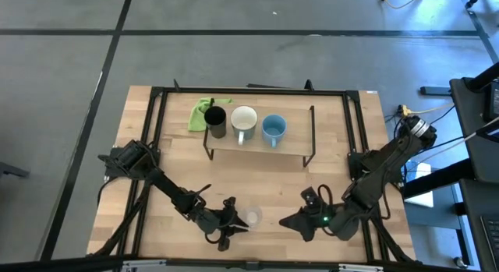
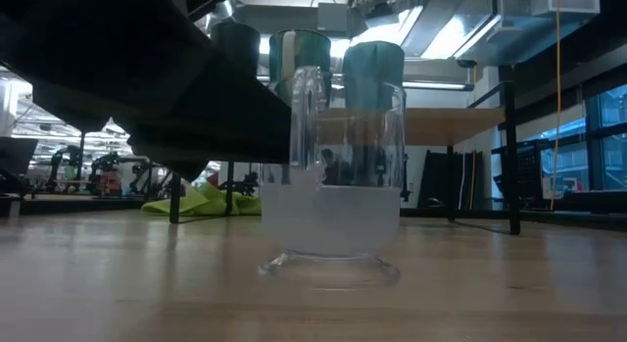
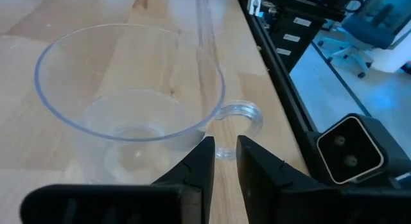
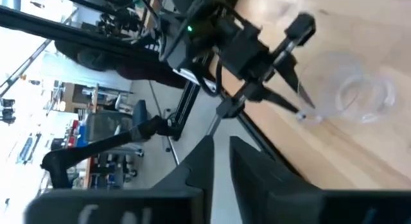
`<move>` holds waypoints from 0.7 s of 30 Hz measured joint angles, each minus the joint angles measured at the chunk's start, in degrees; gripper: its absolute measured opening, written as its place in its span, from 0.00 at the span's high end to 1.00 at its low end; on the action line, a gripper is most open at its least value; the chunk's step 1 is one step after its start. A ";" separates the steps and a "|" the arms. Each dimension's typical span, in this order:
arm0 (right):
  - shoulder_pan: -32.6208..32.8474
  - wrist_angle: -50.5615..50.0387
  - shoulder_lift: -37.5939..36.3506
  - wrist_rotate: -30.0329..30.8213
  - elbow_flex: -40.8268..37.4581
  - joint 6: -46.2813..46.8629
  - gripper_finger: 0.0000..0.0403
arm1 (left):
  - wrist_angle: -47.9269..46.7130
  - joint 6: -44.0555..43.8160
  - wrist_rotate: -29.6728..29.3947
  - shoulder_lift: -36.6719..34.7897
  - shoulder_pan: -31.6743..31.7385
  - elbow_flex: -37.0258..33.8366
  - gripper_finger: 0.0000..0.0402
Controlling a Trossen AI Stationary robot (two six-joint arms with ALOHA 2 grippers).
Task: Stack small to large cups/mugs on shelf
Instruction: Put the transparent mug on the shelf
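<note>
the clear cup (image 1: 251,218) stands upright on the table (image 1: 257,182) near its front edge, about midway between the two arms, with a small round handle (image 3: 241,118) sticking out from its lower side. the left gripper (image 1: 231,221) lies low at the near left, just beside the cup on its left; in the left wrist view its two fingers (image 3: 199,163) stand close together with only a narrow slit between them, pointed at the spot where the handle meets the cup wall, and they do not close on anything (whether a fingertip touches the glass i cannot tell). the right gripper (image 1: 290,222) is moving high above the table at the near right, to the right of the cup and apart from it; its fingers (image 4: 205,156) show a thin gap and nothing between them. the shelf (image 1: 261,150) stands at the far middle of the table, and on it three vessels sit in a row: the black cup (image 1: 216,121) at the left, the white mug (image 1: 243,122) in the middle and the blue mug (image 1: 274,129) at the right, each close beside the next. a green cloth (image 1: 201,114) lies on the table just left of the black cup, partly behind it. in the low view the clear cup (image 2: 333,185) fills the middle, with the shelf's mugs seen through and above it.
</note>
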 joint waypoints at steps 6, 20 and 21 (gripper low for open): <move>-0.04 0.13 1.69 -0.22 0.00 3.08 0.73 | 0.03 0.04 -0.17 -0.24 0.15 -0.02 0.83; -7.26 -32.83 15.91 -8.29 26.75 -23.53 0.67 | -25.81 4.83 1.55 -12.71 -1.45 -0.03 0.83; -7.63 -40.16 16.64 -8.41 29.84 -22.94 0.67 | -28.75 5.29 1.07 -14.44 -1.79 -0.02 0.83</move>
